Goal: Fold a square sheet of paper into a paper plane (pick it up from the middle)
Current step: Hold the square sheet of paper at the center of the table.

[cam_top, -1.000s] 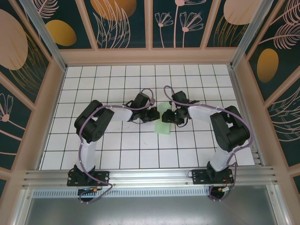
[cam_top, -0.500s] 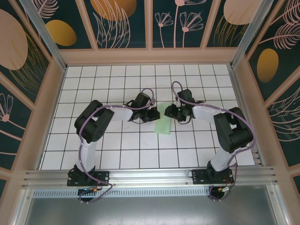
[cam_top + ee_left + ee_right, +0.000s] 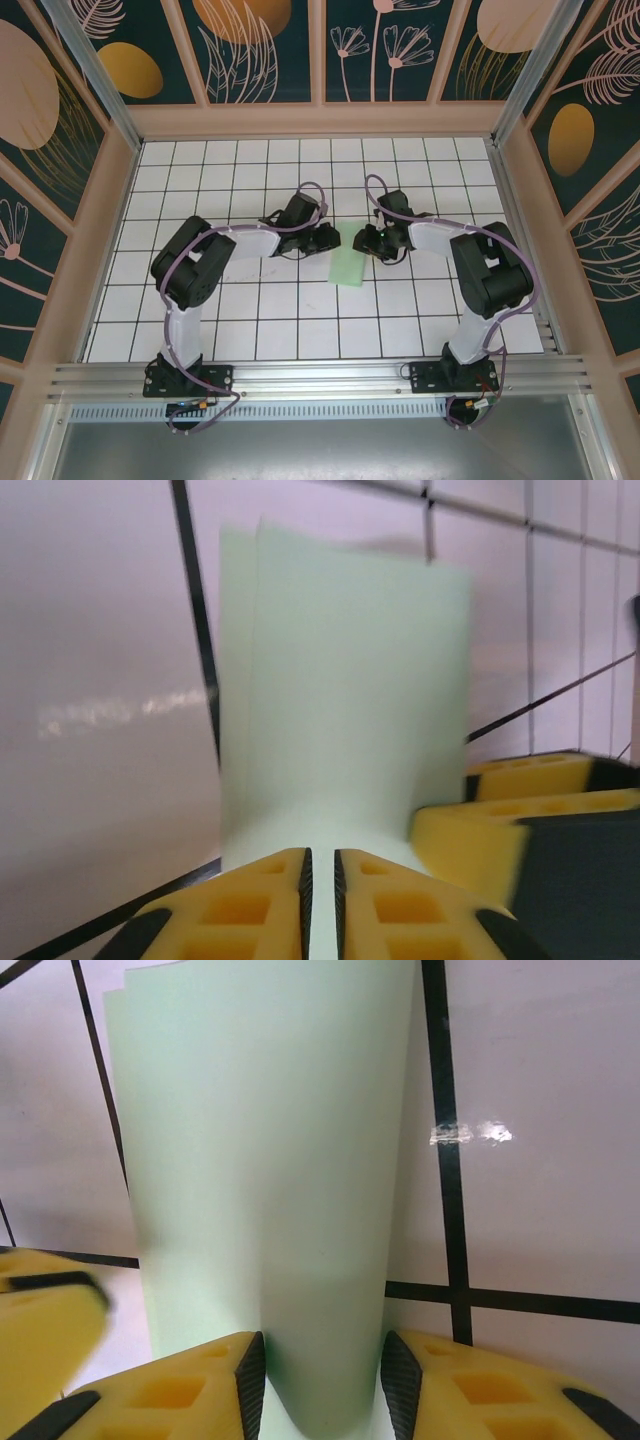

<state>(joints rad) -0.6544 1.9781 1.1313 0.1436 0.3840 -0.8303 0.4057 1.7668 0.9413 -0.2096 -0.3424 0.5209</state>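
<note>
Folded green sheet (image 3: 347, 266) lies mid-table (image 3: 250, 300), long axis 12 to 6; both grippers sit at its 12 o'clock end, prob. to work the next crease. L gripper (image 3: 320, 865) at 9 o'clock of that end, jaws nearly together w/ paper in the slit; I can't tell if it's pinching or slack. R gripper (image 3: 322, 1350) at 3 o'clock, jaws apart, straddling the raised curled edge, not clamped; I read it as lined up to take the hold.
</note>
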